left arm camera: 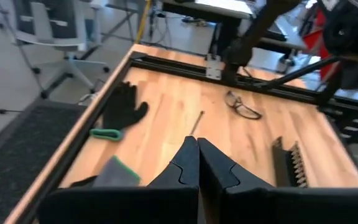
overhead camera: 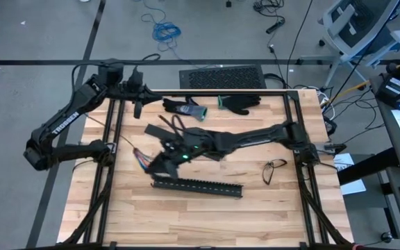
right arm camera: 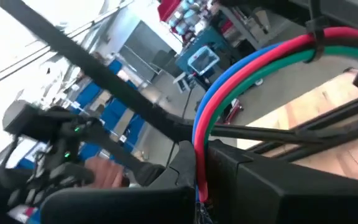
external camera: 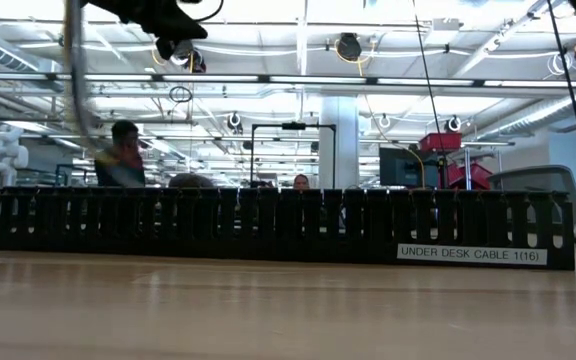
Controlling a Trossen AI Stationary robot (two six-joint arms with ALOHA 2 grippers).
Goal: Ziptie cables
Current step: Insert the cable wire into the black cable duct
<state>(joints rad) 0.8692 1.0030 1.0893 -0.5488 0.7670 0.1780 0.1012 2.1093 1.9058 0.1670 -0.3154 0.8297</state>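
The cables (right arm camera: 241,74) are a bundle of red, blue and green wires, and a black band (right arm camera: 316,38) goes round them. My right gripper (overhead camera: 161,158) reaches in from the table's right to its left middle and is shut on them. Their coloured ends (overhead camera: 142,160) stick out past it toward the left edge. In the low view the bundle (external camera: 76,80) shows blurred, high above the table. My left gripper (left arm camera: 197,163) is shut with nothing in it. It hovers over the far left corner (overhead camera: 148,96), pointing along the far edge. My right gripper pinches the cable bundle between its two fingers (right arm camera: 199,167). The fingers come level from the table's right and lie across the wires. The bundle is lifted clear of the table. From the fingers the wires rise and arch away.
A long black slotted duct (overhead camera: 196,186) lies near the front, just below the right gripper. Two black gloves (overhead camera: 186,108) (overhead camera: 242,103) lie at the far edge. Glasses (overhead camera: 275,169) sit at the right, and a thin dark strip (left arm camera: 196,122) lies on the wood.
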